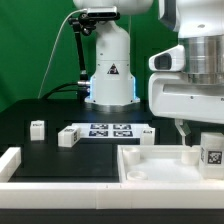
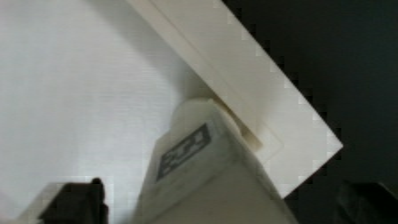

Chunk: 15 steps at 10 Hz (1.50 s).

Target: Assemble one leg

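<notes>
The leg [image 2: 196, 160], a small white block with a black-and-white tag, stands at a corner of the large white panel [image 2: 89, 90], against its raised rim. In the exterior view the leg [image 1: 212, 152] is at the far right, on the panel [image 1: 160, 172]. My gripper [image 1: 195, 132] hangs right over it and stands open. In the wrist view the gripper [image 2: 217, 214] straddles the leg: a dark finger [image 2: 75, 202] shows on one side with bare panel between it and the leg. Nothing is held.
The marker board [image 1: 110, 130] lies mid-table before the robot base [image 1: 110, 75]. Three more small white blocks [image 1: 37, 128], [image 1: 68, 137], [image 1: 146, 136] stand around it. A white L-shaped piece [image 1: 10, 160] sits at the exterior view's near left.
</notes>
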### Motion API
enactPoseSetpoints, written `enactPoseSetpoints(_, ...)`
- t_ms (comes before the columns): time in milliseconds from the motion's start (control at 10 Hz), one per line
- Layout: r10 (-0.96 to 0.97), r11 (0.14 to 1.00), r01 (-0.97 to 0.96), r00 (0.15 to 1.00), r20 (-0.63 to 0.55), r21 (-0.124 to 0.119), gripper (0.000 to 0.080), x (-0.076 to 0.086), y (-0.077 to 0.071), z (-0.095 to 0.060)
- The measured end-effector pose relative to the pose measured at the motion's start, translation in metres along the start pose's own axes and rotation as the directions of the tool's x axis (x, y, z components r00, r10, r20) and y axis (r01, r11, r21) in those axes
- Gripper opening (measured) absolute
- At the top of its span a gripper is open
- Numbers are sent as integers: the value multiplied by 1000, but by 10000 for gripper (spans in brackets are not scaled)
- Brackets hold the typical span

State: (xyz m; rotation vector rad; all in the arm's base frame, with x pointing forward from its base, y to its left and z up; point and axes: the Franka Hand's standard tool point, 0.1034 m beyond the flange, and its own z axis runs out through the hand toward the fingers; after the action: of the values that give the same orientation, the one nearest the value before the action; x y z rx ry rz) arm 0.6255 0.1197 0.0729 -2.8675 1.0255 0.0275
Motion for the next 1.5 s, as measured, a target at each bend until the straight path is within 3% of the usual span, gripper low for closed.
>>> enactPoseSetpoints(300,-317,948,316,948,-17,-40,649,-1,-5,-3)
enactPoseSetpoints(700,-546,837,546,837,-9,-42,649,5,0,-3)
enactPoseSetpoints(900,-542,840,541,840,-10,-42,390,5,0,-3)
enactPoseSetpoints(1000,-535,845,534,845,-10,-41,390,5,0,-3)
enactPoseSetpoints(1100,-520,854,519,854,-11,-41,291,5,0,-3)
enactPoseSetpoints(1300,-518,855,517,855,-10,-41,291,6,1,-4)
enactPoseSetpoints(1500,-317,948,317,948,-14,-30,291,4,0,-3)
